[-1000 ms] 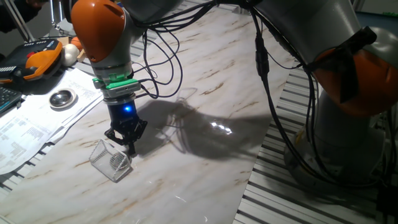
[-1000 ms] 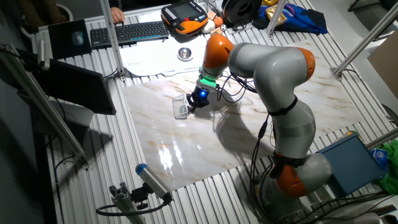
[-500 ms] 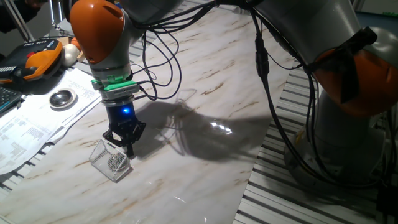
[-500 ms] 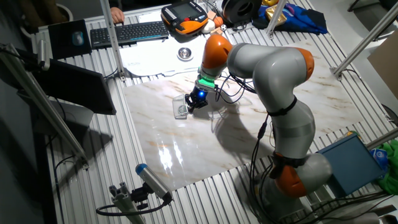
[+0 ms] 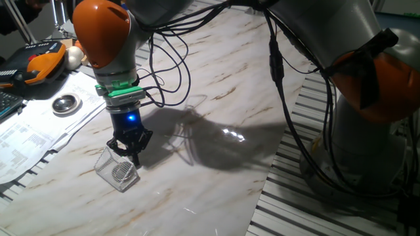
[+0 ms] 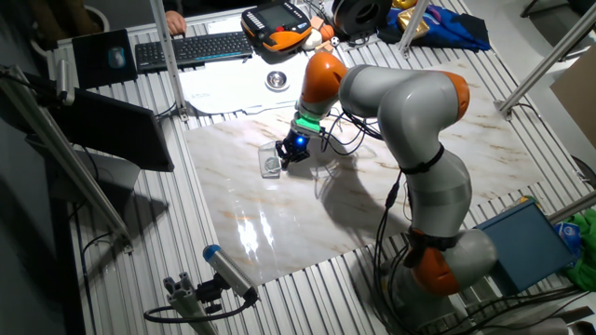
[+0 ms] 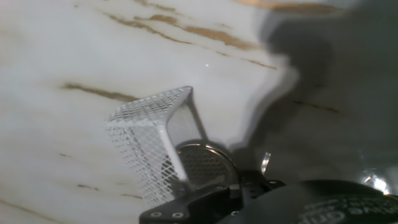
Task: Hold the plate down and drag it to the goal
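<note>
I am watching the hand (image 5: pixel 128 153) creeping toward the goal (image 5: pixel 117 169), a little further over the worktop (image 5: pixel 216 105) than a second ago. Its tips are now sitting right at the mesh box's open side. In the hand view the plate (image 7: pixel 204 163) is lying partly inside the mesh.

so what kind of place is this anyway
Most likely a robotics lab workbench. A marble-patterned board sits on a slatted aluminium table, with a keyboard and an orange teach pendant at the far edge.
</note>
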